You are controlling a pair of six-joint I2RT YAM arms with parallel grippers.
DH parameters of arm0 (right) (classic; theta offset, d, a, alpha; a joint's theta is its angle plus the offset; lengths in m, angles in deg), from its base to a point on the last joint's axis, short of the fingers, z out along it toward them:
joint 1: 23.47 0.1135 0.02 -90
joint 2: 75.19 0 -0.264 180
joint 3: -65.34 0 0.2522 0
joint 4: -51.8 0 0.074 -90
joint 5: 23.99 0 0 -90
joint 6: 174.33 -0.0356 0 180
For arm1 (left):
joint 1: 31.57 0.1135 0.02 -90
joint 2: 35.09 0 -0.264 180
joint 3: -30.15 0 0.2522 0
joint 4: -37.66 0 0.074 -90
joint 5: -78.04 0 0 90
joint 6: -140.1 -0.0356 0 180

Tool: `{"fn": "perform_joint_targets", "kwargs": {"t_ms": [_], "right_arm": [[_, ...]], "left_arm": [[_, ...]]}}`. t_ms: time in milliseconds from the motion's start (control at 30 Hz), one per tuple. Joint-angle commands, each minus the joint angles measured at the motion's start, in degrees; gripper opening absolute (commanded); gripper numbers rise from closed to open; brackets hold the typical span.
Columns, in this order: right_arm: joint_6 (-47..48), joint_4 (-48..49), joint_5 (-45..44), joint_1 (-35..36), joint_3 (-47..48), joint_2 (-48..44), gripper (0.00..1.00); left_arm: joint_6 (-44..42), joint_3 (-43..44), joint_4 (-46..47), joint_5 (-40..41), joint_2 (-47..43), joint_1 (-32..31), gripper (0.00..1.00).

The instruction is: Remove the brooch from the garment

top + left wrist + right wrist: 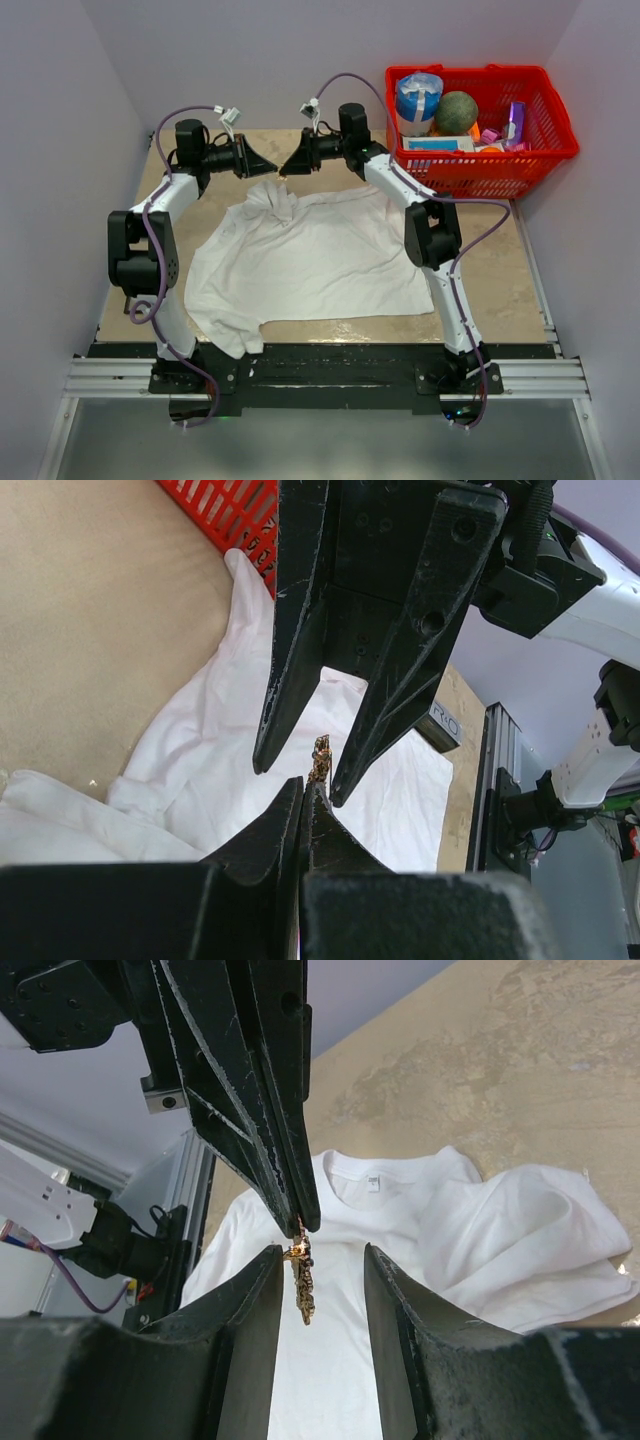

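Observation:
The brooch (303, 1285), a tiny orange-gold pin, hangs in the air from the tips of my left gripper (304, 1224), which is shut on its upper end. My right gripper (322, 1250) stands open with one finger on each side of the brooch; its left finger is nearly touching it. In the left wrist view the brooch (321, 759) sticks up from my shut left gripper (305, 783). The garment (320, 250), a white shirt, lies spread on the table below both grippers, its collar (372, 1182) showing. From above, the two grippers meet tip to tip over the shirt's far edge.
A red basket (480, 172) full of assorted items stands at the back right of the table (500, 280); its corner (225, 510) shows in the left wrist view. Walls close in on the left, right and back.

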Motion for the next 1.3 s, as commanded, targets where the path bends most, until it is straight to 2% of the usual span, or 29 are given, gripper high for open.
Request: {"fn": "perform_joint_targets", "kwargs": {"t_ms": [0,500,1267], "right_arm": [[1.27,-0.5,-1.29,0.06,2.45,0.36,0.4],[4.52,-5.25,-4.45,0.06,3.25,0.8,0.37],[6.1,-6.22,-2.34,-0.03,2.46,0.89,0.36]], "left_arm": [[1.15,2.3,2.44,-1.1,0.32,-0.48,0.0],[1.07,2.39,2.52,-1.54,0.41,-0.92,0.0],[2.21,2.13,3.67,-2.86,1.11,-1.01,0.0]]}}
